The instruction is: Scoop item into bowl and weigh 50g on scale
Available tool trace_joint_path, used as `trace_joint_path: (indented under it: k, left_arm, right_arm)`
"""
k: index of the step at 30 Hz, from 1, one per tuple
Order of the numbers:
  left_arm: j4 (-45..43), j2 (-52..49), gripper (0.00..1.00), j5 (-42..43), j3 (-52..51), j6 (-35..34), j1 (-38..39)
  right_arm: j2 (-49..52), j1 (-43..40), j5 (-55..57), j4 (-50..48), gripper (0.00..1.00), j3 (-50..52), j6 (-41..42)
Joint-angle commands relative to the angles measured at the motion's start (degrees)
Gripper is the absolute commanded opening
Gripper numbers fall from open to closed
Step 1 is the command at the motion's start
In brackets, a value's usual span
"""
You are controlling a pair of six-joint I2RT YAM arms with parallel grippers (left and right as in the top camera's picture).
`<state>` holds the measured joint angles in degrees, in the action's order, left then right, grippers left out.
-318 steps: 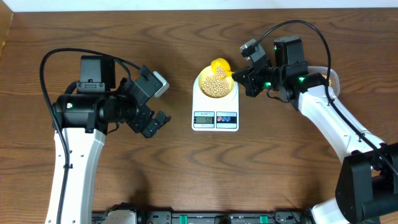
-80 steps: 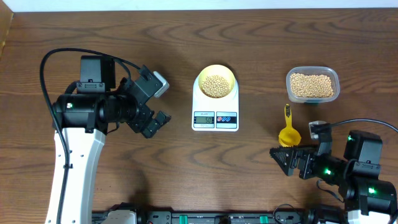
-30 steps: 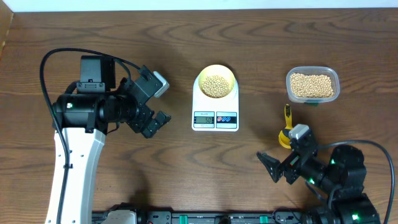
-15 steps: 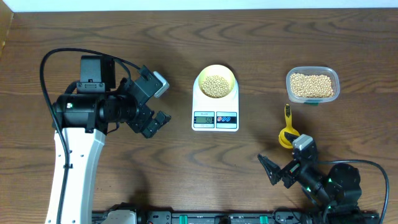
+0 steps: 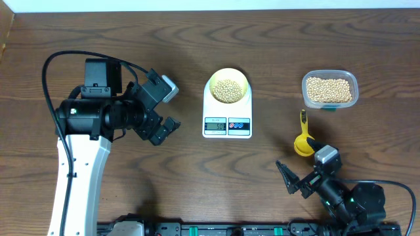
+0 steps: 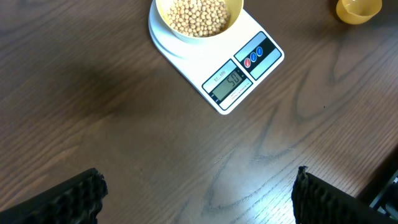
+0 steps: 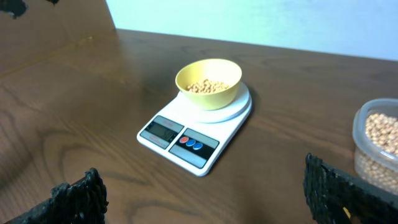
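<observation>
The pale-yellow bowl [image 5: 228, 88] holds beige beans [image 5: 228, 90] and stands on the white scale [image 5: 227, 117], whose display faces the table's front. My left gripper [image 5: 169, 109] hovers open left of the scale, nothing between its fingers [image 6: 81, 198]. The left wrist view looks down on the bowl [image 6: 163, 14], the beans [image 6: 199, 14] and the scale [image 6: 239, 68]. My right gripper [image 5: 305, 170] is open and empty near the front edge, right of the scale. Its wrist view faces the bowl [image 7: 208, 90] and scale [image 7: 196, 130] across bare wood.
A clear tub [image 5: 330, 90] of beans stands at the back right, its edge showing in the right wrist view [image 7: 379, 146]. The yellow scoop [image 5: 303, 139] lies on the table between the tub and my right gripper, its cup in the left wrist view [image 6: 357, 9].
My right arm has drawn back toward the table's front edge, gripper now open and empty. The left arm, bowl and scale have stayed where they were; the scoop has moved from over the bowl to the table.
</observation>
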<state>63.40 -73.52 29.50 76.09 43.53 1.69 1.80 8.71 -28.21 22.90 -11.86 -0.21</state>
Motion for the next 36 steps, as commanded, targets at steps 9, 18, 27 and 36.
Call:
trace_joint_path:
  k: [9,18,27,36]
  left_arm:
    - [0.20,-0.11,0.98,0.50,-0.02,0.37,-0.24]
    - [0.20,-0.11,0.98,0.50,-0.02,0.37,-0.24]
    - [0.20,-0.11,0.98,0.50,-0.02,0.37,-0.24]
    - [0.20,-0.11,0.98,0.50,-0.02,0.37,-0.24]
  right_arm:
    - [-1.53,0.39,3.80,0.26,0.99,0.52,0.81]
    - [-1.53,0.39,5.27,-9.11,0.99,7.39,0.39]
    - [-1.53,0.15,10.34,-12.66,0.99,8.13,0.35]
    - [-1.53,0.11,12.61,-18.51,0.99,10.62,0.35]
